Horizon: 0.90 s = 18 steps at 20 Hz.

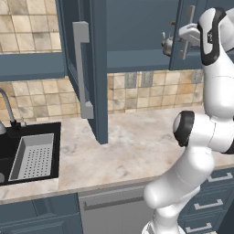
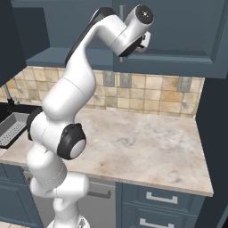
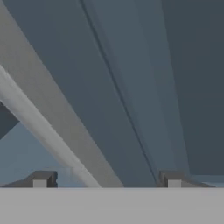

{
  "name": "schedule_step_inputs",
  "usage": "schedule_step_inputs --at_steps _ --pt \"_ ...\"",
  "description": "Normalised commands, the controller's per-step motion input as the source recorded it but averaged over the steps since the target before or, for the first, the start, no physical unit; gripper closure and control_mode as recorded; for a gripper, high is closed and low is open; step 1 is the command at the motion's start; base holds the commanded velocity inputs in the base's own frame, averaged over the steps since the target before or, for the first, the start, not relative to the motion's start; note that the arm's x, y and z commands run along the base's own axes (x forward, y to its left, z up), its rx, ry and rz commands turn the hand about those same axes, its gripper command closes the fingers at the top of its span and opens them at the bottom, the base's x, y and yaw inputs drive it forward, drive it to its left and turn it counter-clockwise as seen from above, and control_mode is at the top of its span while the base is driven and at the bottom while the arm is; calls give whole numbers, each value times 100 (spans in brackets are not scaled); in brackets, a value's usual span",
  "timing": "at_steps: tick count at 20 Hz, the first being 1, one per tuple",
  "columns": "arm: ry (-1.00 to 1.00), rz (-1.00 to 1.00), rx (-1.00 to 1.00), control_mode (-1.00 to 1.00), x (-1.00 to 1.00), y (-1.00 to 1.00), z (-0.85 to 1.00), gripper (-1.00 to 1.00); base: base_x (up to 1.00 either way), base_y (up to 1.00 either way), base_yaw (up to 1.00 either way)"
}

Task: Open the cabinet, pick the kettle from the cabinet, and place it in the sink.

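Your claw (image 3: 107, 181) is open, with the right door's grey bar handle (image 3: 48, 127) running between its two tips. Nothing is held yet. Behind that door (image 1: 183, 41) the silver kettle (image 1: 167, 42) sits on the cabinet shelf (image 1: 137, 57). If you pull before you squeeze, the handle could slip out. The sink (image 1: 9, 137) waits at the worktop's left end.

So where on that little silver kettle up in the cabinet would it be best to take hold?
Probably the arched handle on top of the kettle, approached from the open front of the cabinet. The handle rises clear of the squat body, giving the fingers a thin bar to close on. The right door partly hides it.
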Motion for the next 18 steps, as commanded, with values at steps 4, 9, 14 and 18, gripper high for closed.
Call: schedule_step_inputs --at_steps 4,9,14,18 --pt "1 0 0 -100 46 -7 -1 -100 0 0 0" --pt "1 0 0 -100 42 -5 -4 -100 0 0 0" --pt "0 0 -3 -100 34 15 -12 100 0 0 0" --pt "-7 -3 -7 -100 29 25 -12 100 0 0 0"
